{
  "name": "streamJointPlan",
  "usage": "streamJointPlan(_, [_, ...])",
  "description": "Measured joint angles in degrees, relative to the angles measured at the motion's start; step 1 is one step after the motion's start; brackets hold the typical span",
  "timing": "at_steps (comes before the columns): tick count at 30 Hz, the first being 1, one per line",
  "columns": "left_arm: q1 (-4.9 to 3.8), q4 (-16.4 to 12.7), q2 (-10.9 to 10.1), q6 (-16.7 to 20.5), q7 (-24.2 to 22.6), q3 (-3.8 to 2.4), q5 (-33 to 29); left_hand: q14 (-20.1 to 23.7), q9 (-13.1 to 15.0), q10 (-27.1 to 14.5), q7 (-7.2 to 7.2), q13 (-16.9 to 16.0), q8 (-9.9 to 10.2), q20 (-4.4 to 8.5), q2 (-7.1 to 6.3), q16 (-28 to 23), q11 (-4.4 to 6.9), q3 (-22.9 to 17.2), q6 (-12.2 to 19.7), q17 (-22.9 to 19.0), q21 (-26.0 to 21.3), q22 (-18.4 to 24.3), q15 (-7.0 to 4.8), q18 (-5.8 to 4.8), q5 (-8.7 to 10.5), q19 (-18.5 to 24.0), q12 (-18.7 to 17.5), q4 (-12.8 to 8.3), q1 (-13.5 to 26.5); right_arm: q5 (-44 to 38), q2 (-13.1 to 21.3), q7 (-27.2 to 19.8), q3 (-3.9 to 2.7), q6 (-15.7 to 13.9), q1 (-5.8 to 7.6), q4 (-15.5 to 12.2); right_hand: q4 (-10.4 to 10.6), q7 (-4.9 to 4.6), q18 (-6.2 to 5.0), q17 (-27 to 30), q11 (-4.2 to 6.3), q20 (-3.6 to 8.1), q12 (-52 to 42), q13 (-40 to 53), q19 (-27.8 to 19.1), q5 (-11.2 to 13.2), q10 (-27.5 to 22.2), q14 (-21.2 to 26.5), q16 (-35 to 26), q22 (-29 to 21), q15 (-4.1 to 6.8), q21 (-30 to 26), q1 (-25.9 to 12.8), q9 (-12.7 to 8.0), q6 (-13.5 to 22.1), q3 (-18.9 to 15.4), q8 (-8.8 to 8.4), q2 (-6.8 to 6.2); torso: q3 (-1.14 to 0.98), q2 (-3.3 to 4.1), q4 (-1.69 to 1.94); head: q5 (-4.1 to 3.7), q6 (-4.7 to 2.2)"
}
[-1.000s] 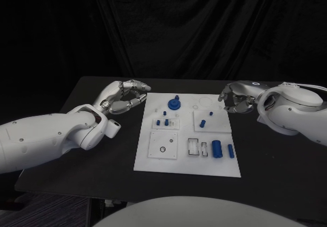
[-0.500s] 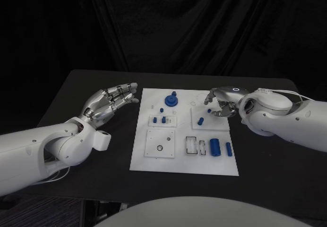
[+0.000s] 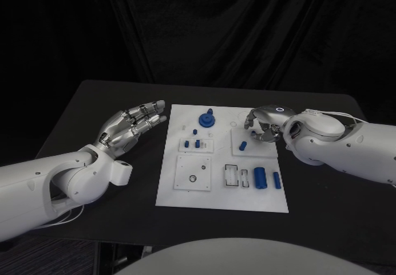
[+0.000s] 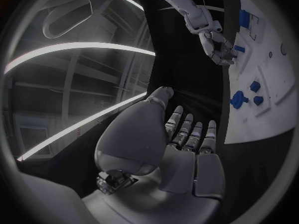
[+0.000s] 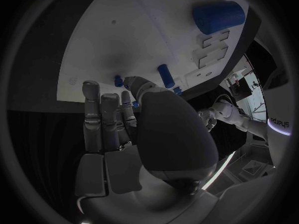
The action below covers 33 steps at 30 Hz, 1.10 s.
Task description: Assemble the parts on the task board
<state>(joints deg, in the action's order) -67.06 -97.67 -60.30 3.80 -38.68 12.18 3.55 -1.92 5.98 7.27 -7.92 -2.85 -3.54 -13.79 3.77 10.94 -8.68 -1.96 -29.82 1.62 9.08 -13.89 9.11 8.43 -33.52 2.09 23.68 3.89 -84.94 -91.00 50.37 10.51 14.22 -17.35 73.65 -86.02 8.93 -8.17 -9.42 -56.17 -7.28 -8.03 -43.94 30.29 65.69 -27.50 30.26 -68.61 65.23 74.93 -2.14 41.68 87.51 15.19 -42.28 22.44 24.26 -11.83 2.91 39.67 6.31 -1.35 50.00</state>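
1. Where the black table [image 3: 99, 103] lies before us, we see the task board [image 3: 222, 197] in its middle, a white plate set between our two hands.
2. On the board's far end we find a round blue part with a peg [image 3: 206, 120], and just nearer a small square plate with short blue pegs [image 3: 196, 143] standing in it.
3. Beside that plate, on the right, a slim blue peg [image 3: 244, 145] stands on a second small square plate, and in the right wrist view it appears as a short blue cylinder [image 5: 166, 75] just past our fingertips.
4. At the board's near right a thick blue cylinder [image 3: 261, 178] and a thinner blue bar [image 3: 277, 181] lie side by side, next to cut-out slots.
5. Our right hand [image 3: 262, 123] hangs over the board's far right part with its fingers curled downward near the slim peg; we cannot tell whether it touches or holds anything.
6. Our left hand [image 3: 132, 126] hovers over the bare table just left of the board, palm facing sideways, fingers stretched out side by side and holding nothing, as the left wrist view [image 4: 187, 144] confirms.
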Motion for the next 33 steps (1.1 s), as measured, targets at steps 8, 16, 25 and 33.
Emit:
streamJointPlan(8, [0.06, 0.6, 0.4, -0.2, -0.1, 0.0, 0.7, 1.8, -1.9, -2.4, 1.99, 0.6, 0.8, 6.34, 1.41, -7.7, 3.8, 5.5, 5.2, -1.0, -7.2, 10.4, -4.88, -0.03, 0.01, -1.6, -6.2, -0.1, 3.7, -0.1, -0.1, -0.2, 0.0, -0.4, -0.07, 0.4, -1.0, -0.44, 0.0, 0.1, 0.64, 0.25, 0.2, -2.3, 1.2, -1.5, 4.9, -1.4, 1.4, 0.0, 0.24, 3.0, -0.9, 0.6, -3.6, 2.2, 1.04, -0.31, 0.07, -0.01, 0.07, -0.15, 0.0])
streamJointPlan(16, [0.11, 1.2, 0.8, 0.5, -0.1, 0.0, 1.4, 1.9, -4.2, -5.1, 8.03, 1.3, 1.5, 13.01, 3.64, -10.7, 10.01, 11.5, 14.2, -1.5, -8.8, 13.8, -9.76, -2.3, 4.12, -2.1, -13.8, 4.8, 5.7, -0.1, 0.0, -0.2, 0.0, -0.4, -0.1, 0.5, -1.2, -0.25, 0.0, 0.1, 0.54, 0.25, 0.2, -3.1, 2.0, -2.0, 6.4, -1.8, 1.8, 0.0, 0.23, 4.0, -1.6, 0.8, -3.8, 2.4, 1.04, -0.52, 0.05, -0.06, 0.07, -0.2, 0.0])
streamJointPlan(25, [0.18, 2.2, 1.3, 1.1, -0.1, 0.0, 1.8, 1.9, -4.6, -5.7, 12.75, 1.5, 2.0, 12.75, 6.83, -10.7, 9.84, 13.6, 19.1, -1.6, -8.8, 13.8, -8.99, -3.21, 5.77, -2.1, -15.1, 9.8, 3.5, 0.3, 0.1, -0.2, 0.0, -0.3, -0.1, 0.6, -1.3, -0.45, 0.0, 0.0, 1.02, 0.45, 0.2, -3.5, 2.2, -2.0, 7.3, -2.4, 2.0, 0.0, 0.47, 4.3, -1.9, 0.9, -4.0, 2.8, 1.04, -0.23, 0.16, -0.09, 0.08, -0.31, 0.0])
streamJointPlan(33, [0.35, 3.3, 1.8, 1.1, -0.1, 0.0, 1.9, 1.9, -4.8, -6.0, 16.6, 1.5, 2.1, 8.49, 8.04, -10.7, 8.61, 12.7, 22.2, -1.6, -8.8, 12.8, -4.99, -3.2, 5.78, -2.3, -15.3, 11.4, 1.7, 0.6, 0.1, -0.2, 0.0, 0.1, -0.11, 0.9, -1.3, -0.45, 0.01, 0.1, 1.05, 0.66, 0.2, -3.9, 2.4, -1.8, 8.1, -2.5, 2.0, 0.0, 0.55, 4.6, -2.5, 1.0, -4.0, 2.9, 1.04, -0.21, 0.19, -0.1, 0.1, -0.55, 0.0])
